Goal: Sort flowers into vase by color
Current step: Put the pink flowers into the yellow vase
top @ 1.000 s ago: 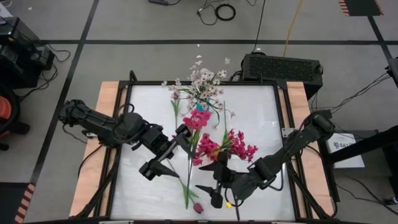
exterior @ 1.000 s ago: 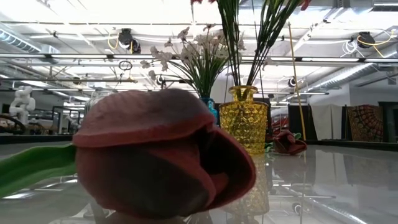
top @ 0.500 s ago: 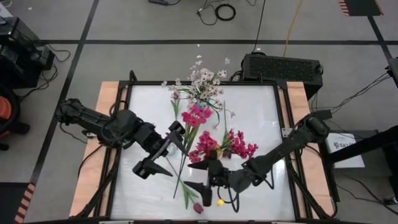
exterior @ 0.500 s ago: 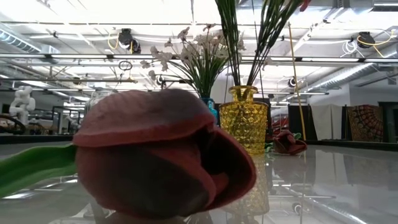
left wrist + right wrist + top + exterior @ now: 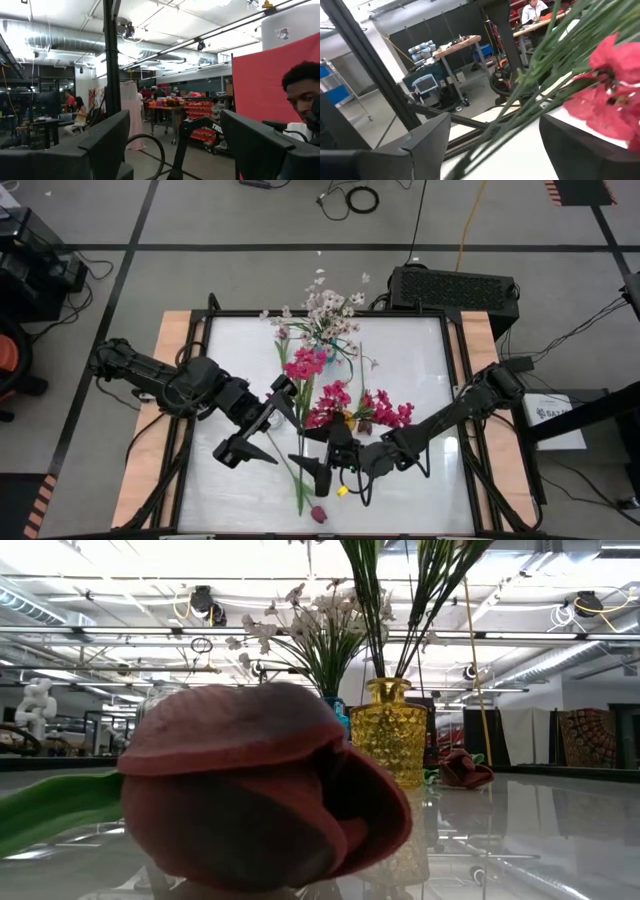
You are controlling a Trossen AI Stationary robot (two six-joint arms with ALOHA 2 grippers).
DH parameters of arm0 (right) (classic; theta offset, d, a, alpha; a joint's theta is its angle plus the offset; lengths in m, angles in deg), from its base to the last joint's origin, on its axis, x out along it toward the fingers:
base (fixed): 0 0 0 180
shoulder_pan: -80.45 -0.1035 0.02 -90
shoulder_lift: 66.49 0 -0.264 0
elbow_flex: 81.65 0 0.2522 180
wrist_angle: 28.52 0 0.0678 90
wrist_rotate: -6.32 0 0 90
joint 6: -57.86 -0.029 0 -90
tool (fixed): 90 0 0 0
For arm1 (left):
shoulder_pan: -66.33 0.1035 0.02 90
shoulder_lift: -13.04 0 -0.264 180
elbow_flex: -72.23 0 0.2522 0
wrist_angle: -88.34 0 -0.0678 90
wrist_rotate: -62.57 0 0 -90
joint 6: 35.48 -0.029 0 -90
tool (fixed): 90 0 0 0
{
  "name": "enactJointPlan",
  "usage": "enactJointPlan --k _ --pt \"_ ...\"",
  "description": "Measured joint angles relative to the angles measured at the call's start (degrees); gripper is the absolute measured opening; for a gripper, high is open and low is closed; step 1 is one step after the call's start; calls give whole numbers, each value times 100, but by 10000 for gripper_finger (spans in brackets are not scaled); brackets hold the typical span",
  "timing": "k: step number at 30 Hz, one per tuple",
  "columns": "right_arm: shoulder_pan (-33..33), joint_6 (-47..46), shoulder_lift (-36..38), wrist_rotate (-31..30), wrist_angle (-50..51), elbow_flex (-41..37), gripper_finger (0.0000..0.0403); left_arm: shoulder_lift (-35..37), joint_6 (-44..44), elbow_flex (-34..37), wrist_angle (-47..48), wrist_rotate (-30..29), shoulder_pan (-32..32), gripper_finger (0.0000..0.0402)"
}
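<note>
A yellow glass vase [image 5: 390, 745] holds green stems whose magenta blooms [image 5: 333, 402] spread above it. Behind it, white-pink sprays [image 5: 325, 315] stand in a teal vase [image 5: 342, 715]. One maroon tulip [image 5: 318, 513] lies on its side at the near edge, filling the low view [image 5: 250, 790]. Another tulip [image 5: 465, 768] lies on the table right of the yellow vase. My right gripper [image 5: 318, 458] is open, level, with green stems [image 5: 540, 85] running between its fingers. My left gripper [image 5: 275, 430] is open left of the blooms, with nothing between its fingers [image 5: 175, 140]. My right gripper has the magenta flowers' green stems [image 5: 520, 105] passing across the gap between its open fingers, coming at them level from the near right. I cannot tell whether either finger touches them.
A long green stem with a leaf [image 5: 300, 495] lies on the white table [image 5: 410, 350] between the grippers. A black box [image 5: 455, 285] sits beyond the far right corner. Wooden rails [image 5: 170, 340] border the table. Bare table shows at the far left and far right.
My right gripper has moved toward the table's left and a little toward the far edge, in under the magenta blooms, and has tipped up to level. The magenta blooms have swung toward the left, and the stems above the yellow vase have spread slightly.
</note>
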Motion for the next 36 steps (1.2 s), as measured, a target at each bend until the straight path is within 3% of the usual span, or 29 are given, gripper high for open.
enactJointPlan --k 5,16,29,36 --pt "39 14 0 -11 7 0 237 0 0 0 1 1 -27 313" --pt "-54 180 0 -8 19 0 12 0 5 0 25 1 -125 313" --pt "-186 459 41 -71 45 0 1 0 -342 0 407 21 -427 316" --pt "-350 834 305 -515 119 4 1 240 -833 0 1192 -608 -922 377"
